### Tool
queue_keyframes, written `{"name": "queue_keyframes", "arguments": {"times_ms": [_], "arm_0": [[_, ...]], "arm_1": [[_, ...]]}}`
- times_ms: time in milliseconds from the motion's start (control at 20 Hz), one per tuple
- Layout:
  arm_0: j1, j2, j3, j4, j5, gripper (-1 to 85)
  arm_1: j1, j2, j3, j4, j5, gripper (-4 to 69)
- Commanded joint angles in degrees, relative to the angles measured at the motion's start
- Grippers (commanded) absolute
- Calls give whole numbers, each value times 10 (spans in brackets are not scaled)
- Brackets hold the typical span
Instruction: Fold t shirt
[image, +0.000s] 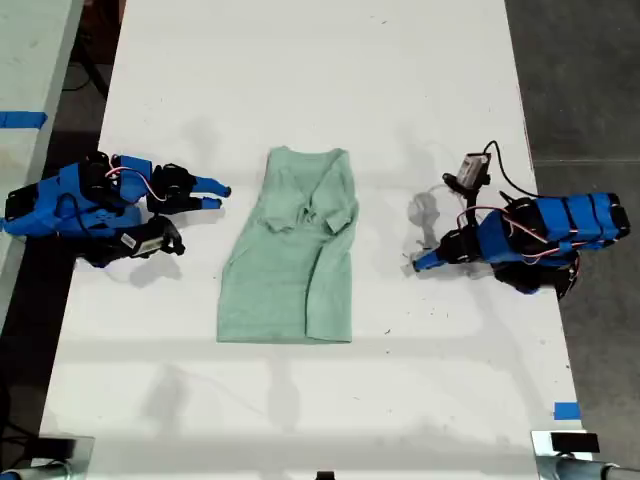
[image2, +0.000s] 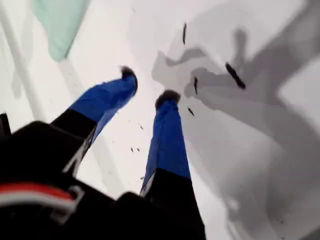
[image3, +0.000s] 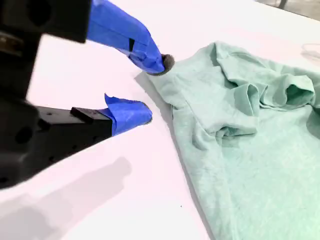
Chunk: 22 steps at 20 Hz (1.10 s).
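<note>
Pale mint-green t shirt (image: 291, 251) lying flat mid-table, between the exterior view's left and right sides. Narrow neck end far, wider hem near. Both sleeves tucked in over the chest, bunched and wrinkled there. Lower body smooth, one long lengthwise crease toward the exterior view's right edge.

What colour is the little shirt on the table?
Pale mint green, plain, no pattern: the t shirt, clearest in the exterior view.

Soft matt knit t shirt (image: 290, 262)
</note>
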Motion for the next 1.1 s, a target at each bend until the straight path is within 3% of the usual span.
{"name": "queue_keyframes", "arguments": {"times_ms": [0, 150, 400, 500, 1050], "arm_0": [[-3, 2, 26, -1, -2, 137], [-2, 2, 26, -1, -2, 140], [-1, 2, 26, -1, -2, 141], [-1, 2, 26, -1, -2, 141], [0, 2, 26, -1, -2, 142]], "arm_1": [[7, 4, 40, 9, -35, 127], [-10, 12, 40, 8, -52, 147], [-4, 25, 40, 8, -62, 13], [5, 27, 40, 8, -91, 33], [8, 27, 40, 8, -96, 37]]}}
